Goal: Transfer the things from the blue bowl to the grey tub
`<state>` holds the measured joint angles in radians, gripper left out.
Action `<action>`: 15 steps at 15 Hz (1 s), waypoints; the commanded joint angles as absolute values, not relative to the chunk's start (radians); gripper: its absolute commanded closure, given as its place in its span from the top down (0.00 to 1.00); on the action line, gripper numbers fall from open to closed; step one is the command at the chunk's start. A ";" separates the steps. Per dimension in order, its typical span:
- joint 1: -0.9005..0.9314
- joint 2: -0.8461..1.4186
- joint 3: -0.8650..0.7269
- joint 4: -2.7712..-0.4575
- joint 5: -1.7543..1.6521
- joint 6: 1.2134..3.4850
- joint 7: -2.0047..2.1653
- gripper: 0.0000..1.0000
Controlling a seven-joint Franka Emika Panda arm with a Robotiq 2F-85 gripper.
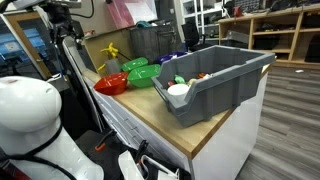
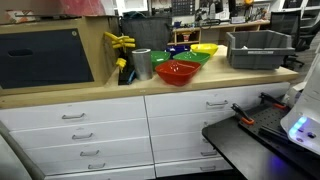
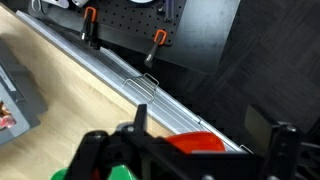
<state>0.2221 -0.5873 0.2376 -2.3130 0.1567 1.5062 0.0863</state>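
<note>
Gripper (image 3: 200,128): in the wrist view its fingers stand wide apart with nothing between them. It hangs above the red bowl (image 3: 195,143) at the near edge of the bench (image 3: 70,95).
Red bowl (image 1: 110,86): leftmost of the bowls and not part of the job.
Blue bowl (image 1: 170,58): sits behind the green bowl (image 1: 141,73), just left of the tub. Its inside is hidden, so I cannot tell what is left in it.
Handling: probably light, stiff, smooth plastic. A pinch on the rim, one finger inside and one outside, looks best, though it may slip when tilted.
Pieces (image 1: 186,82): small and colourful, some already lying in the tub. They are likely light and awkward to pinch singly.
Grey tub (image 1: 225,78): on the right, wide and open-topped.
</note>
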 commanded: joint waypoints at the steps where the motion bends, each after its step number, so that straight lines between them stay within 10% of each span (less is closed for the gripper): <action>1: 0.221 -0.587 0.239 -2.311 0.157 1.504 0.086 1.00; 15: 0.125 -0.420 0.239 -2.322 0.035 1.791 0.213 1.00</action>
